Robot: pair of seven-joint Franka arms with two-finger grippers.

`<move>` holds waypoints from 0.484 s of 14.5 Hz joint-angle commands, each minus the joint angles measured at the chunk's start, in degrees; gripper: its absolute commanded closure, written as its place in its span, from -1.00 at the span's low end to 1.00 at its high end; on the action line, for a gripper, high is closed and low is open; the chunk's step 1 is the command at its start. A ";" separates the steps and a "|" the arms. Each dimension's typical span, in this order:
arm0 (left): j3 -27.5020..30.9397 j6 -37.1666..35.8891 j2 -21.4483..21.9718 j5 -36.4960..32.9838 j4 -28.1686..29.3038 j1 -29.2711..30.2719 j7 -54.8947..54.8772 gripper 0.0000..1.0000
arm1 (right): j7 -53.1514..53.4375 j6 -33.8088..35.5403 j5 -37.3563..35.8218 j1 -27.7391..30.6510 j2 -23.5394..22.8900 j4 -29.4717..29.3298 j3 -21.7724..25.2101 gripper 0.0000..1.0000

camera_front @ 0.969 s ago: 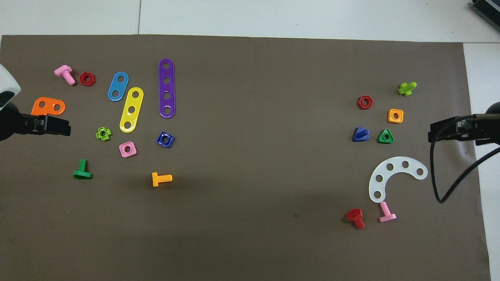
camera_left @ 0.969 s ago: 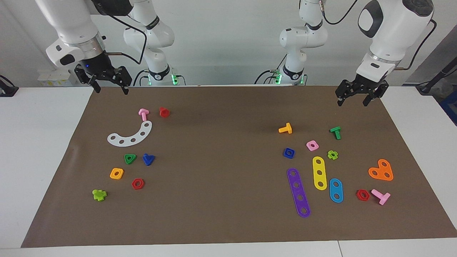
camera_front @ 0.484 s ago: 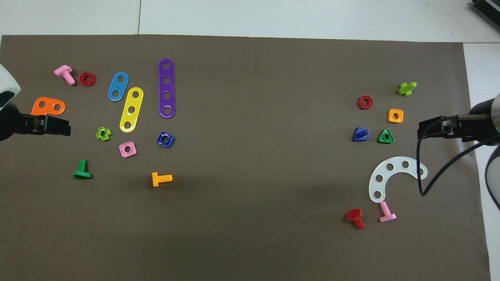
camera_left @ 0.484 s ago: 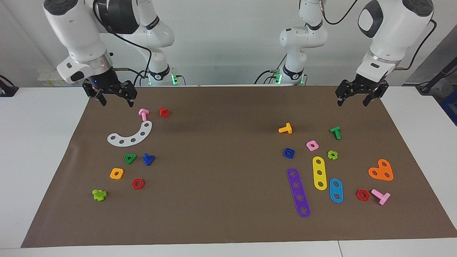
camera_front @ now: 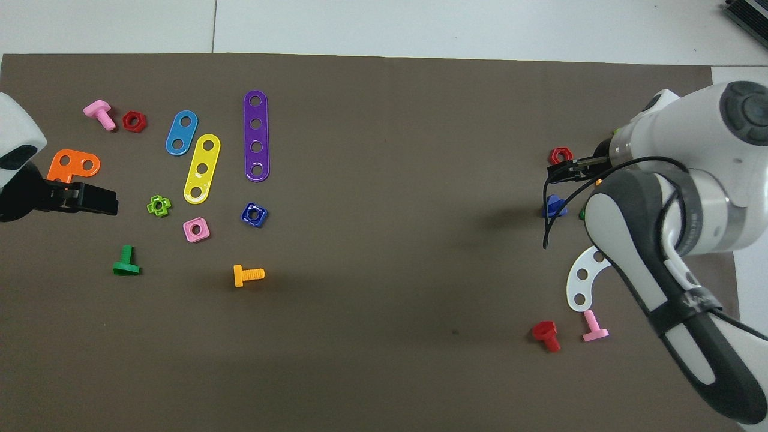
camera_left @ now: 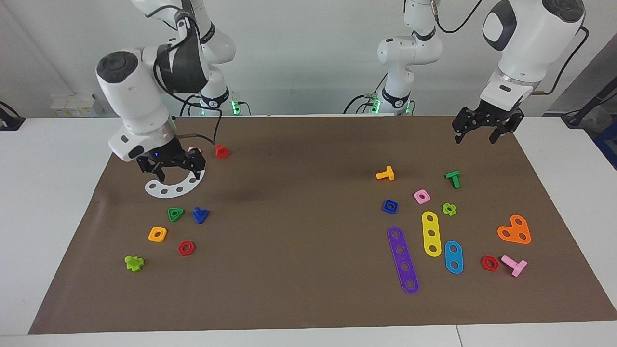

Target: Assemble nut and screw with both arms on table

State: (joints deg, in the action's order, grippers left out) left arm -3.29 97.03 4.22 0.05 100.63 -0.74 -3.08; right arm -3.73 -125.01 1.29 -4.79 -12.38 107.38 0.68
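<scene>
The dark blue screw [camera_left: 200, 215] lies on the brown mat [camera_left: 299, 193] toward the right arm's end, beside a green triangular nut [camera_left: 176, 214]; it also shows in the overhead view [camera_front: 555, 207]. The dark blue square nut [camera_left: 390, 206] lies toward the left arm's end, also in the overhead view [camera_front: 254, 214]. My right gripper [camera_left: 171, 167] is open and empty, well above the mat near the screw and clear of it. My left gripper [camera_left: 475, 137] is open and empty, raised over the mat's corner by its base.
Around the screw lie an orange-yellow square nut [camera_left: 157, 234], a red hex nut [camera_left: 186, 248] and a red bolt [camera_left: 221, 152]. Around the blue nut lie a pink square nut [camera_left: 422, 196], an orange bolt [camera_left: 385, 174], a purple strip [camera_left: 403, 260] and a yellow strip [camera_left: 431, 233].
The right arm has swung out from the mat's corner and come down toward the screw. The left gripper has barely moved. No part has shifted.
</scene>
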 commanded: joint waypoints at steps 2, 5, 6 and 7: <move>0.39 0.61 1.49 2.13 2.63 -1.02 0.96 -1.00 | -9.43 -9.90 1.53 1.01 0.17 11.08 -0.33 -1.00; 0.39 2.09 -0.34 4.43 3.08 -3.47 4.99 -1.00 | -10.60 -14.03 1.61 1.62 -0.89 13.37 -0.33 -0.96; 0.39 3.41 -2.01 4.44 3.08 -4.35 6.06 -1.00 | -10.69 -14.82 1.53 1.62 -0.89 13.81 -0.33 -0.84; 0.39 4.73 -2.98 4.44 2.91 -5.05 6.33 -1.00 | -10.77 -15.18 1.53 1.80 -0.98 14.08 -0.33 -0.68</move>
State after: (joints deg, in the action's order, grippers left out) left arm -3.53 98.68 3.08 3.70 102.84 -3.55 1.09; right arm -12.09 -138.43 1.31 -3.81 -14.07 119.91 0.71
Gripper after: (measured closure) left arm 0.000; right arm 0.044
